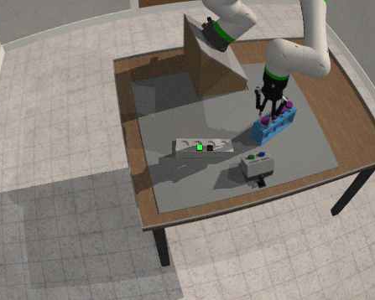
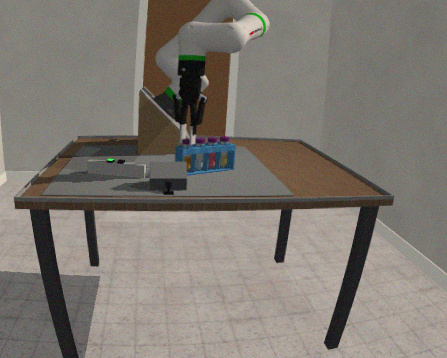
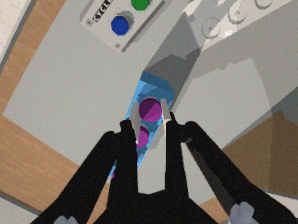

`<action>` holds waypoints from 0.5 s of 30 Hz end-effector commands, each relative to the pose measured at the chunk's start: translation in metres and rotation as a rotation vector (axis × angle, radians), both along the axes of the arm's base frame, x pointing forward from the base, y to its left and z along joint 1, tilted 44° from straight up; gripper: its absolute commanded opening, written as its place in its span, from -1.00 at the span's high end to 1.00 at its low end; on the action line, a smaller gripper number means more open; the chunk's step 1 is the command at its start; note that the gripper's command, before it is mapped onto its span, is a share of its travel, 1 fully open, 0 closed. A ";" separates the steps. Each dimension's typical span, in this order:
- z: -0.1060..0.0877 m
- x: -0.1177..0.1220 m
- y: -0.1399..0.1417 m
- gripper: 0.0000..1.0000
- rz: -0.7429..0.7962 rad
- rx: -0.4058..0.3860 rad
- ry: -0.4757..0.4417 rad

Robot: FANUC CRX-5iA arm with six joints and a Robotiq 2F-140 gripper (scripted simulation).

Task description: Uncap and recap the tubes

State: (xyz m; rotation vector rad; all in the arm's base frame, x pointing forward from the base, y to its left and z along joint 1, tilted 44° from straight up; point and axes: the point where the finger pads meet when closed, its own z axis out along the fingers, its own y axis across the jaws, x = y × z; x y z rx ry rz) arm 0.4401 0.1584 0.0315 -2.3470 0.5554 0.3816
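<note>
The blue decapping station (image 1: pixel 274 126) holds four tubes, each with a purple cap; it also shows in the exterior view (image 2: pixel 205 159). My gripper (image 1: pixel 273 114) stands upright over it, open around the cap (image 3: pixel 142 136) of the tube at the end nearest the key desk, which I take for tube 4. The end cap (image 3: pixel 150 110) lies between my fingers. The cap tray (image 1: pixel 203 147) shows its green lamp (image 1: pixel 199 147) lit, and its nests look empty.
The sloping desk (image 1: pixel 257 165) with the blue CYCLE key (image 3: pixel 121 24) and the green READY key (image 3: pixel 140 4) stands in front of the station. A brown wedge mount (image 1: pixel 210 67) rises at the back of the table.
</note>
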 end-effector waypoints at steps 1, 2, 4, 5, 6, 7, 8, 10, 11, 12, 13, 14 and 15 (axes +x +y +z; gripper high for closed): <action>0.000 0.000 0.000 1.00 -0.072 -0.012 0.068; 0.000 0.000 0.000 1.00 -0.108 -0.018 0.102; 0.000 0.000 0.000 1.00 -0.180 -0.030 0.170; 0.000 0.000 0.000 1.00 -0.217 -0.036 0.204; 0.000 0.000 0.000 1.00 -0.253 -0.042 0.238; 0.000 0.000 0.000 1.00 -0.289 -0.047 0.272; 0.000 0.000 0.000 1.00 -0.325 -0.053 0.306; 0.000 0.000 0.000 1.00 -0.397 -0.065 0.375; 0.000 0.000 0.000 1.00 -0.433 -0.071 0.409; -0.001 0.000 0.000 1.00 -0.469 -0.077 0.443; -0.001 0.000 0.000 1.00 -0.505 -0.083 0.477; -0.001 0.000 0.000 1.00 -0.505 -0.083 0.477; -0.001 0.000 0.000 1.00 -0.505 -0.083 0.477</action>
